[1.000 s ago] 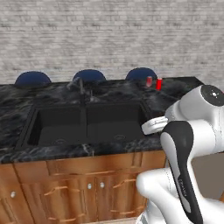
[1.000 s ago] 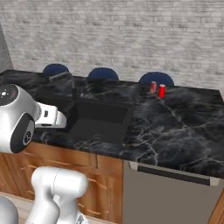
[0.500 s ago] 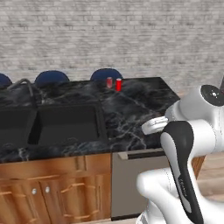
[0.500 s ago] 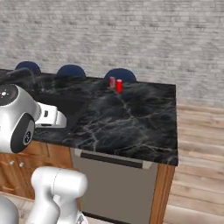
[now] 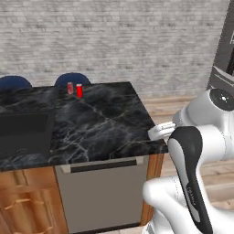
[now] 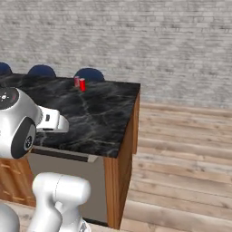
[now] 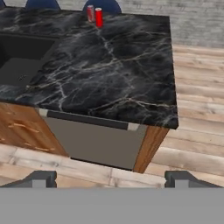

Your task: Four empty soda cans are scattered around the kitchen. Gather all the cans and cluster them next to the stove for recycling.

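Two soda cans stand close together at the far edge of the black marble counter: a darker one and a bright red one. My gripper is open, its fingertips set wide apart with nothing between them. It hangs before the counter's front edge, well short of the cans. The white hand juts out from the arm at counter height. The stove is out of view.
A dark sink basin is sunk into the counter's left part. A grey dishwasher front sits under the counter. Blue chair backs rise behind it. Wood floor lies past the counter's right end, and a dark appliance stands at far right.
The base has driven to the right, so the whole scene slid left: the sink moved toward the left edge and the counter's right end and floor came into view. The cans kept their place.
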Robot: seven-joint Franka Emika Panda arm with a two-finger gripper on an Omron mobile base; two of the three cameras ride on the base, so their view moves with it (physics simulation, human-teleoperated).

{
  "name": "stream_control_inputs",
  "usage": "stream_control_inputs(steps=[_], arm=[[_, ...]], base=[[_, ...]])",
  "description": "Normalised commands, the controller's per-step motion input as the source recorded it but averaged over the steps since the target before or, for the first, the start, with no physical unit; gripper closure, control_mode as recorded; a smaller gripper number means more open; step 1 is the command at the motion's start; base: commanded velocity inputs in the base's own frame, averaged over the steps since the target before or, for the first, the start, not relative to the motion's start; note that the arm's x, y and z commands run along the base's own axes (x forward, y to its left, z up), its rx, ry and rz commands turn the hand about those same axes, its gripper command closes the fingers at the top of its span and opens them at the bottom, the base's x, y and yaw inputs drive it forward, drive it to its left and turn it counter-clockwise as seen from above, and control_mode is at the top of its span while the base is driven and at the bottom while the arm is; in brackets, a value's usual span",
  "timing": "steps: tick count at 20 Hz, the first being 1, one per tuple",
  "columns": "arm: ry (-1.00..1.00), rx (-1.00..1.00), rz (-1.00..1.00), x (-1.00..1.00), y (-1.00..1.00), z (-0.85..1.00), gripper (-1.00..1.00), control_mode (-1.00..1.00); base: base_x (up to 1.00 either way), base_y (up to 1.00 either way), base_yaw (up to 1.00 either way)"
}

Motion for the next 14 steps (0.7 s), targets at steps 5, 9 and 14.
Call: stream_control_inputs(steps=[5, 9, 14], arm=[[0.00, 0.00, 0.00, 0.00, 0.00, 0.00, -1.00, 1.00], [0.00, 0.00, 0.00, 0.00, 0.00, 0.00, -1.00, 1.00], [0.00, 0.00, 0.00, 0.00, 0.00, 0.00, -1.00, 1.00]], base=[[-0.22, -1.00, -0.06], [-0.14, -1.00, -0.05], [-0.01, -1.00, -0.04]])
